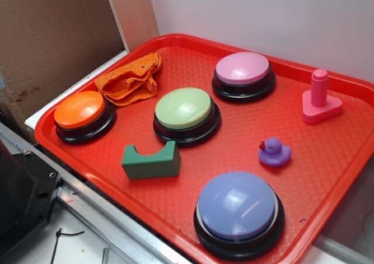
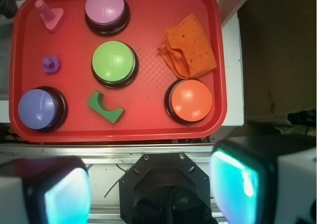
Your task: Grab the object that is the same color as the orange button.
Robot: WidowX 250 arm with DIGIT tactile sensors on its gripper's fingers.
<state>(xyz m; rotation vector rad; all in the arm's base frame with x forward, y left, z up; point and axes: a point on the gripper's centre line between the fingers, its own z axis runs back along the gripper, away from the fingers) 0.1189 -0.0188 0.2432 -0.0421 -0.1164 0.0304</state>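
Tray (image 1: 345, 159): red plastic, holding everything below.
Orange rag (image 1: 130, 77): crumpled in the tray's far left corner, just behind the orange button (image 1: 82, 113).
Other buttons: green button (image 1: 184, 111) mid-tray, pink button (image 1: 243, 71) at the back, purple button (image 1: 236, 208) in front.
Small items: green block (image 1: 151, 160), purple duck (image 1: 274, 152), pink peg (image 1: 320, 99).
End effector (image 2: 148, 184): two fingers (image 2: 237, 182) spread wide apart, empty, high above the tray's near edge.

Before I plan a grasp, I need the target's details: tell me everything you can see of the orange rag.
The rag is soft, wrinkly orange cloth with small dark specks, crumpled into loose folds. It lies flat on the red tray, in a corner next to the orange button, which it nearly touches. Nothing rests on it, and the tool is high above, not touching it.
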